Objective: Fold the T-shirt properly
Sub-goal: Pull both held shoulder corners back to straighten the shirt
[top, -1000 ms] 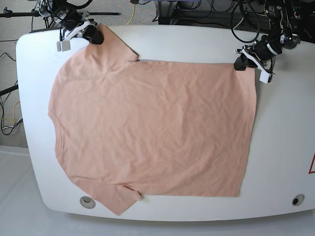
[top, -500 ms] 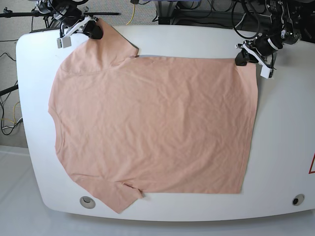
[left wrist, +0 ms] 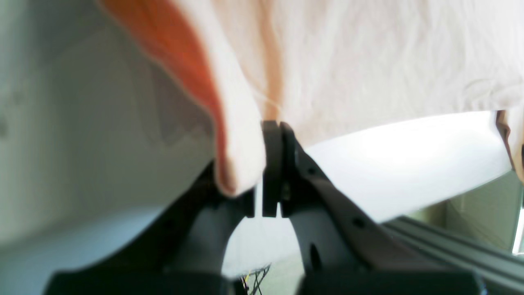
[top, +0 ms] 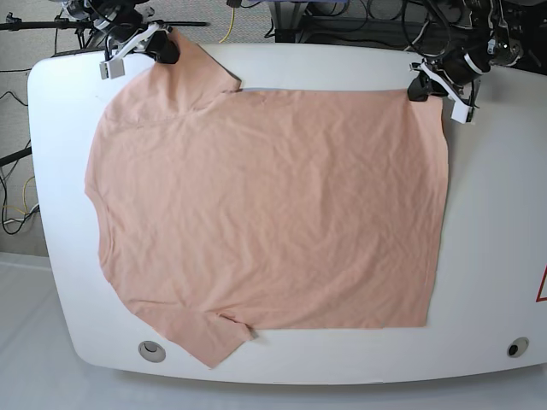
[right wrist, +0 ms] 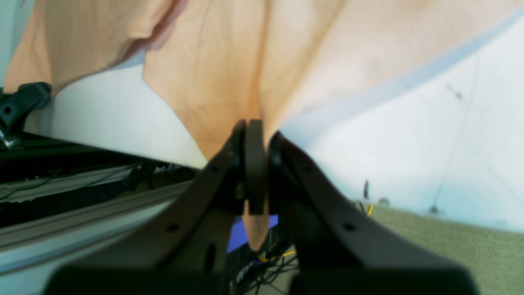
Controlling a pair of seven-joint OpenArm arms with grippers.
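Observation:
The salmon-pink T-shirt (top: pixel 265 213) lies spread flat on the white table (top: pixel 496 213), collar side to the left and hem to the right. My right gripper (top: pixel 165 49) is at the far left, shut on the tip of the far sleeve. At the far right, my left gripper (top: pixel 419 89) is shut on the far hem corner. The right wrist view shows the right gripper (right wrist: pixel 254 128) pinching the T-shirt (right wrist: pixel 221 82), with a tongue of cloth hanging out behind the jaws. In the left wrist view the left gripper (left wrist: pixel 272 128) holds the T-shirt (left wrist: pixel 368 61) at its edge.
Two round fittings (top: pixel 152 349) (top: pixel 517 347) sit in the table near its front edge. A red mark (top: pixel 542 286) shows at the right edge. Cables and stands crowd the space beyond the far edge. The near sleeve (top: pixel 209 342) reaches almost to the front edge.
Both grippers have moved toward the table's far edge, dragging the T-shirt with them. The cloth now lies flatter and its far edge straighter.

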